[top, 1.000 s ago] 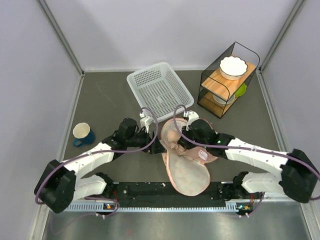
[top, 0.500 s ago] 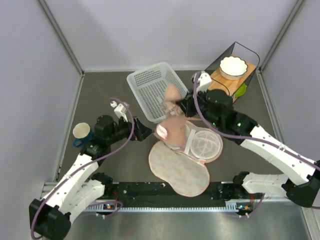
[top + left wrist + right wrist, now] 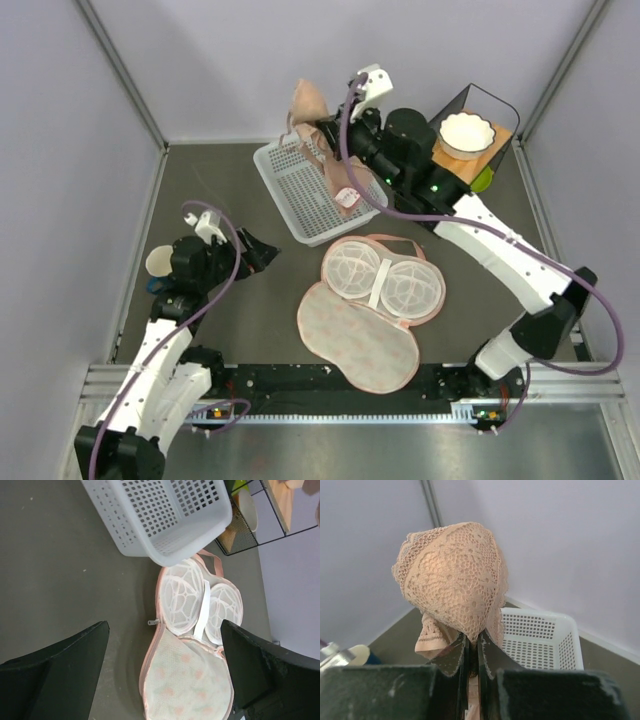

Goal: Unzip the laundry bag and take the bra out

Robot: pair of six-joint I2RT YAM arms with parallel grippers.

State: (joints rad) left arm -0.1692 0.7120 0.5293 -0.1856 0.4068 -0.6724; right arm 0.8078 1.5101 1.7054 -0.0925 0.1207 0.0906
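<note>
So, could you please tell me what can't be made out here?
- Cup: top view, mostly behind the left arm.
- Bra: right wrist view, lower part behind the right gripper.
- Rack, lower shelf: top view, under the upper shelf and right arm.
- Bag, zip pull: top view, too small.

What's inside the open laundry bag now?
Only two white mesh cups show in the laundry bag; what lies beneath them is covered. The bra hangs from the shut right gripper by the basket.
</note>
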